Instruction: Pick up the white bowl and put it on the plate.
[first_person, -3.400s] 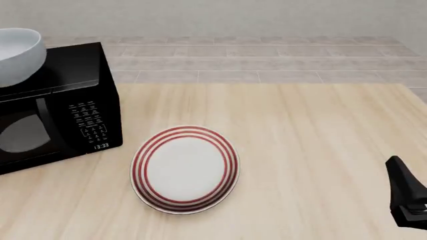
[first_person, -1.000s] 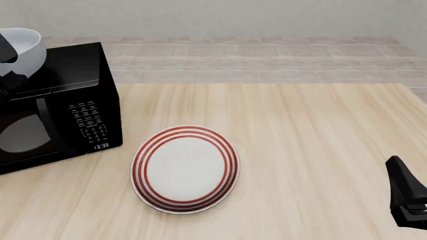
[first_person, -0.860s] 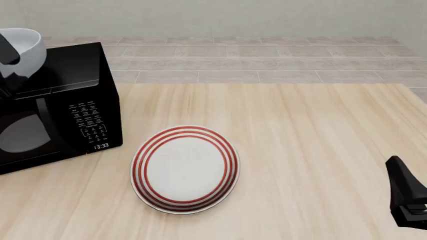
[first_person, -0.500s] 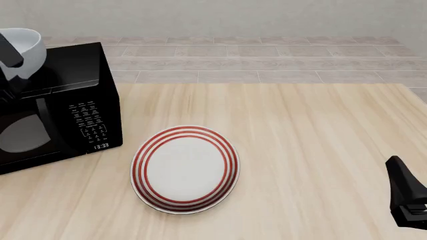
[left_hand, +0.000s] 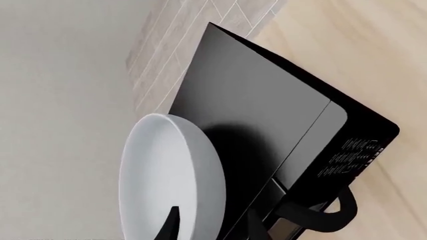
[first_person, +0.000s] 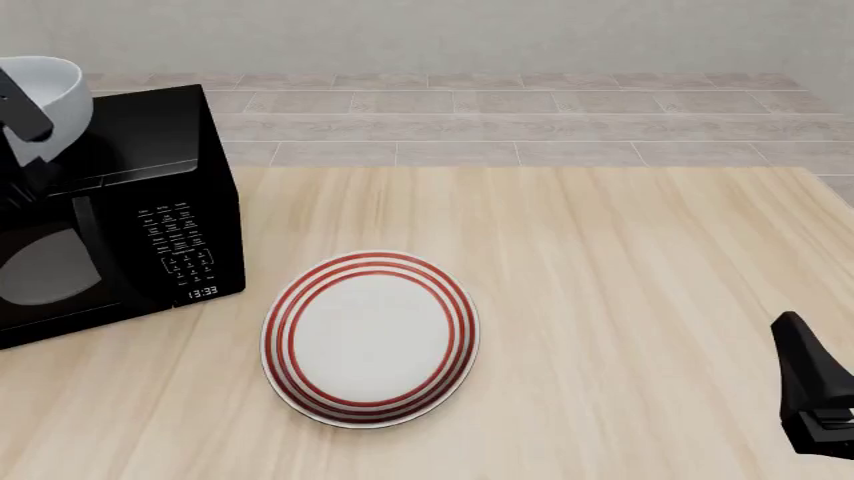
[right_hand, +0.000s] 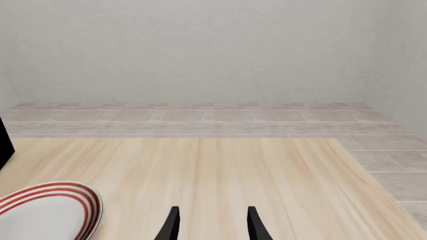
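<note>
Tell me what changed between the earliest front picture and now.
The left gripper came in from the left edge and reached the white bowl on top of the microwave; its fingers straddle the bowl's rim, one inside and one outside. Whether they have clamped it is unclear. The bowl has hardly moved. The plate and the right gripper, open near the table's right side, stayed put.

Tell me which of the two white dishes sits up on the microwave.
The white bowl: plain, deep, no markings, on top of the black microwave. The plate has red rings and lies flat on the table.
</note>
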